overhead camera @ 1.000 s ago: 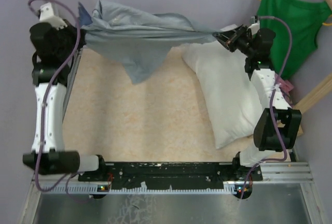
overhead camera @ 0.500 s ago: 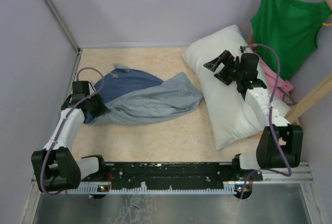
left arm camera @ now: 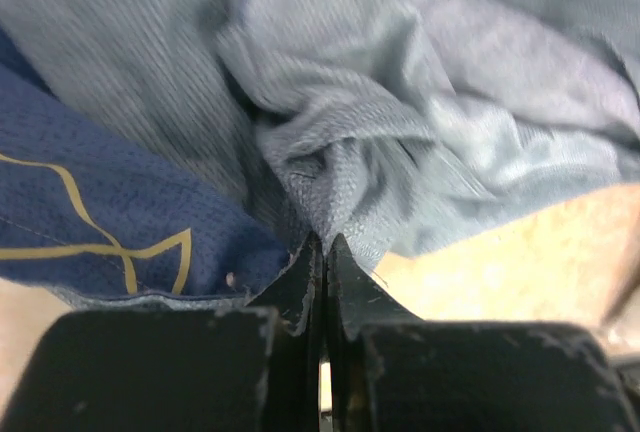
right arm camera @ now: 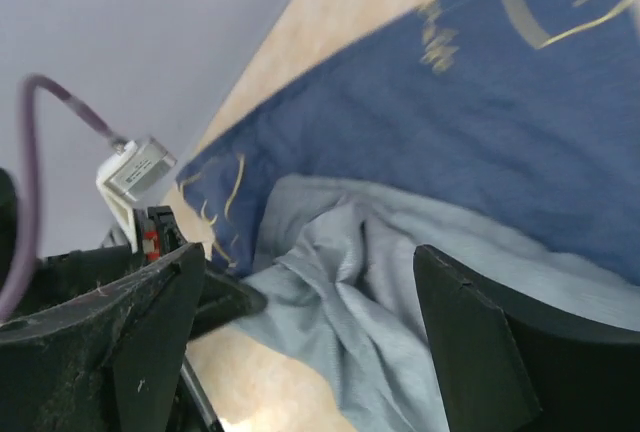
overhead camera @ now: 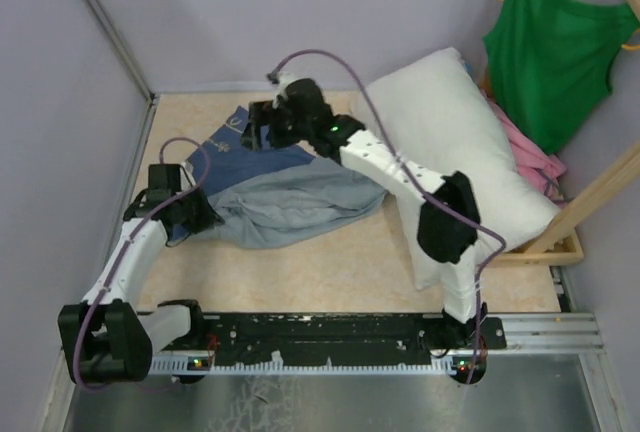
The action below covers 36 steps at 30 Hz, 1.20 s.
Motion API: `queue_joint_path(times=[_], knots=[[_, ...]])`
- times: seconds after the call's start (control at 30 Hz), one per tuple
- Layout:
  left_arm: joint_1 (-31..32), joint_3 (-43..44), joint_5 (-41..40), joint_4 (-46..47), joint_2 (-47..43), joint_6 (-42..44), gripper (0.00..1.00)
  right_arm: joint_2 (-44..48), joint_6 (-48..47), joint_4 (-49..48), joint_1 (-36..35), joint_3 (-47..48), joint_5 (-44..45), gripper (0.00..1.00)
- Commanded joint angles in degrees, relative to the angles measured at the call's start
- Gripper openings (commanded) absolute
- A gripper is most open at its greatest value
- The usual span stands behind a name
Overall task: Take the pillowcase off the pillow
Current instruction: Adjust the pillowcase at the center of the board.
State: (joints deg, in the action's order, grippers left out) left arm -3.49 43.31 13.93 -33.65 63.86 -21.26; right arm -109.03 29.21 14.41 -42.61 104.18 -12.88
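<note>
**Pillowcase off the pillow: left jaws pinched on a fold, right jaws wide above the dark face**

The left gripper [left arm camera: 322, 242] has its jaws pressed together, and a pale fold of the pillowcase [overhead camera: 290, 202] runs straight into the tips. The fold appears to be nipped there. Ahead of these tips the cloth is heaped in soft grey-blue ridges. To their left lies the darker blue face, stitched with thin yellow lines.

The right gripper [overhead camera: 255, 132] hangs over that darker face with its jaws spread wide and nothing between them. Pale and dark cloth show below the gap. The left gripper's body is just visible beyond its left finger.

The pillow [overhead camera: 470, 152] lies well behind the right gripper, along its own arm. It is bare white and clear of the sack. A strip of table [overhead camera: 300, 272] shows between its near part and the cloth.

Judged from this layout, the removal is essentially complete, and what remains is to settle or release the cloth. To do this well:

- The right jaws should descend on a single raised ridge, not on flat cloth.
- They should close only once fabric sits between both fingers.
- The left pinch should hold until the right grip is sure.
- The cloth should be kept away from the pillow, so that it does not drape over it.
</note>
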Motion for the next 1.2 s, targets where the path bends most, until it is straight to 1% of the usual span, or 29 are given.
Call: queue_joint_path(times=[0.0,0.1,0.23,0.37,0.47,0.5,0.57,0.63,0.67,0.7,0.77,0.87,1.0,1.1,1.17], knots=[[7.0,-1.7,-1.9,-2.5,-3.3,-10.7,0.00,-13.2,-2.2,7.8,-6.3,10.8,-7.0,0.84],[8.2,-5.2,-0.8,-3.9,-5.4,-17.6,0.00,-20.5,-1.0,10.4,-7.8,15.5,-9.6,0.81],[8.3,-11.0,-0.7,-5.4,-10.7,-24.7,0.00,-23.9,-2.0,12.2,-9.6,16.6,-11.5,0.72],[8.4,-14.2,-0.7,-6.2,-14.3,-26.7,0.00,-24.8,-1.5,11.0,-10.4,13.8,-10.8,0.65],[8.4,-15.3,0.3,-7.1,-14.5,-27.2,0.00,-25.1,-0.9,10.1,-10.4,11.5,-10.1,0.54],[8.3,-15.7,0.9,-6.8,-14.5,-27.3,0.00,-24.8,-0.9,9.7,-10.4,10.5,-10.2,0.48],[8.3,-16.2,1.1,-6.4,-14.1,-27.4,0.00,-23.2,0.0,7.4,-10.2,5.8,-11.5,0.29],[8.3,-16.4,1.0,-6.0,-13.6,-27.5,0.00,-21.2,2.0,3.2,-9.5,0.2,-14.2,0.11],[8.4,-16.5,0.7,-5.9,-13.4,-27.6,0.00,-20.4,3.4,1.0,-9.0,-2.5,-17.0,0.03],[8.4,-16.6,0.4,-5.8,-13.2,-27.8,0.00,-19.7,4.8,-1.0,-8.3,-5.1,-19.6,0.00],[8.4,-16.7,-0.6,-6.1,-12.8,-28.5,0.00,-17.7,7.6,-4.9,-6.8,-11.1,-24.0,0.00],[8.3,-16.2,-3.0,-7.7,-12.9,-29.6,0.00,-12.7,8.7,-8.3,-4.4,-21.5,-26.1,0.00],[8.4,-17.1,-3.2,-6.5,-13.5,-30.2,0.00,-6.4,4.3,-6.1,-2.3,-30.6,-25.5,0.00],[8.3,-16.9,-2.9,-5.9,-12.3,-30.1,0.00,-3.9,0.6,-4.4,-2.2,-34.2,-28.3,0.00],[8.4,-16.0,-0.1,-4.0,-10.7,-27.4,0.08,-3.0,-1.7,-2.8,-2.2,-35.3,-29.1,0.00]])
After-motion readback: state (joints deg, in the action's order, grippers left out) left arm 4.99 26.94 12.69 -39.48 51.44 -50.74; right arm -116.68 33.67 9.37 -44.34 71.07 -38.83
